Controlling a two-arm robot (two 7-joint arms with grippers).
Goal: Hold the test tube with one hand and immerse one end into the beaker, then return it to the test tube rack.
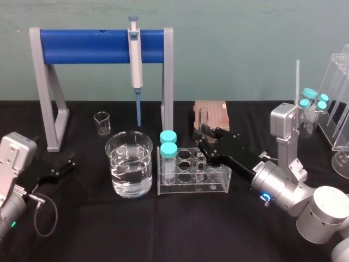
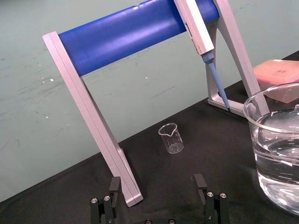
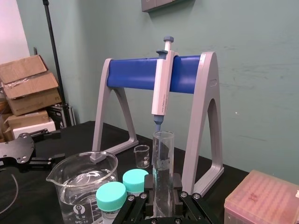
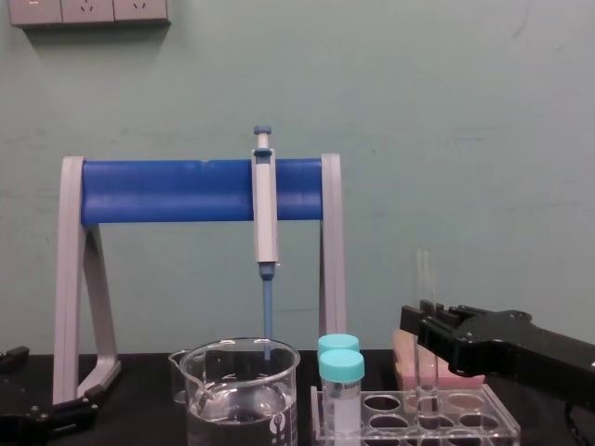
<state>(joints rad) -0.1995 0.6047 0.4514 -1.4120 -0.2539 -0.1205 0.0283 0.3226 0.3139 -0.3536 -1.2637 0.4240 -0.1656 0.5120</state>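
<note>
Clear test tube (image 3: 163, 172) upright in rack (image 1: 191, 186) hole; water-filled beaker (image 1: 129, 180) just beside rack.

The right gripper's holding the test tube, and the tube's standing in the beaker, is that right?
No. The test tube stands in the rack, not the beaker, as the chest view shows. The right gripper does hold it; the left gripper sits parked.

Right gripper (image 1: 203, 137) extended and clamped; left gripper (image 1: 67, 162) parked, fingers (image 2: 115, 186) spread.

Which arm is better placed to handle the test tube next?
Right. The right gripper is at the test tube standing in the test tube rack; the left gripper sits open beyond the beaker.
</note>
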